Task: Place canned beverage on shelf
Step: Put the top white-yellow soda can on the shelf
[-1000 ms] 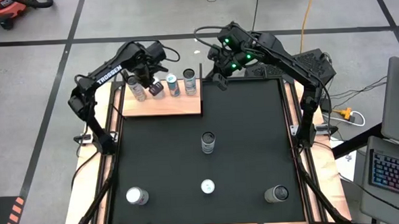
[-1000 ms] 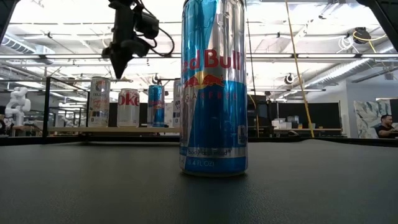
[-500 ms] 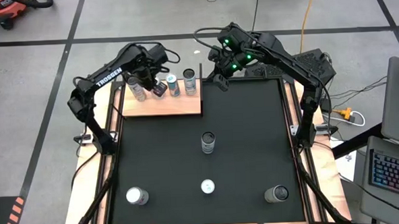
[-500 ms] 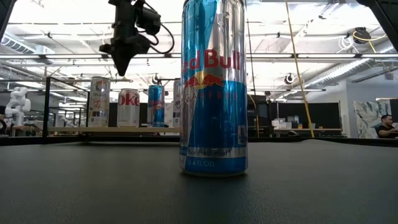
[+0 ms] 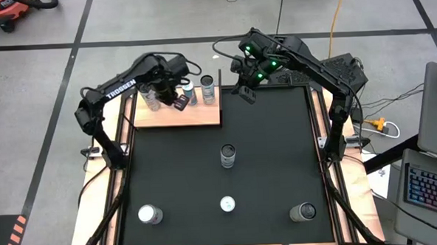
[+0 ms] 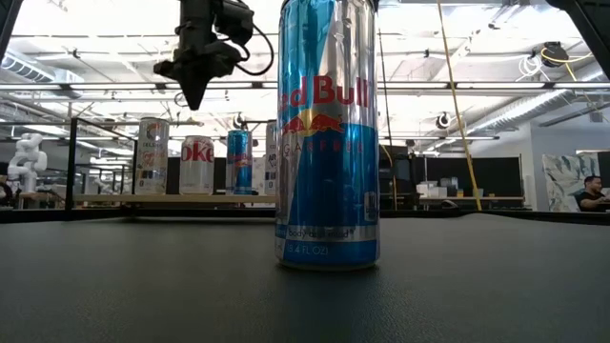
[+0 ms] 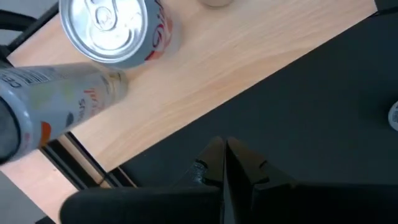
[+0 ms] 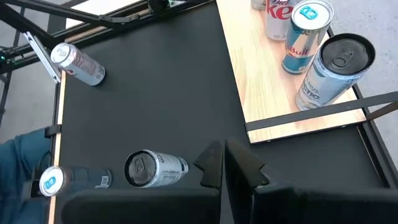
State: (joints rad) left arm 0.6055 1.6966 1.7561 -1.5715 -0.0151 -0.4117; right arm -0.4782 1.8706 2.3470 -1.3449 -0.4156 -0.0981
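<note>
The shelf [image 5: 177, 115], a light-wood board with thin black uprights at its corners, sits at the far left of the counter [image 5: 272, 164], which is covered by a black mat. Four cans stand in a row along the shelf's far edge: a tall pale can [image 5: 152, 100] at the left, a Diet Coke can [image 6: 197, 165] next to it, a blue-topped can [image 5: 190, 93], and a dark-topped can [image 5: 207, 87] at the right end. The left tool [image 5: 181, 101] hangs above this row, over the Diet Coke can, its two fingers pressed shut on nothing; in the low view it points down, clear of the can tops. The right tool [image 5: 247, 94] hovers over the far edge of the mat, just right of the shelf, also closed and empty. On the mat, a pale, dark-topped can [image 5: 227, 156] stands upright near the middle. Nearer, three more cans are spread out well apart from each other: one silver-topped can [image 5: 149, 214] at the near left, a small Red Bull can [image 5: 227, 204] at the near centre, and a dark-topped can [image 5: 304, 212] at the near right. A person [image 6: 593, 193] sits in the room far behind the counter, at the right.
</note>
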